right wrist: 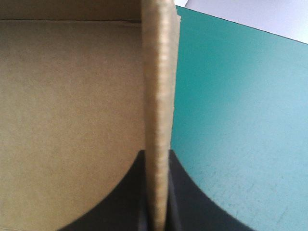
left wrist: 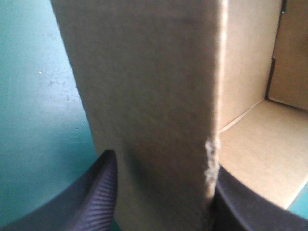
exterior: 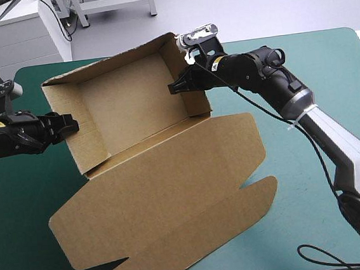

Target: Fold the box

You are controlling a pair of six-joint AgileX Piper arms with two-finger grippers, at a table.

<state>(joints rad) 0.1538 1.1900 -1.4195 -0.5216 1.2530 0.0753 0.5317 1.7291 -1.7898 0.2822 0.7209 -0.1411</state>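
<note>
Teal-green cover (exterior: pixel 314 71) bears the box (exterior: pixel 133 107); high and wrist views show left pincer (left wrist: pixel 163 166) open around and right pincer (right wrist: pixel 156 156) nipping walls.

One box (exterior: pixel 133 107), two hands: left hand (exterior: pixel 74 125), right hand (exterior: pixel 174 86).

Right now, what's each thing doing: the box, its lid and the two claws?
Box: open tray, walls up.
Lid: flat on the table.
Left gripper: open around one end wall.
Right gripper: shut on the opposite end wall.
</note>
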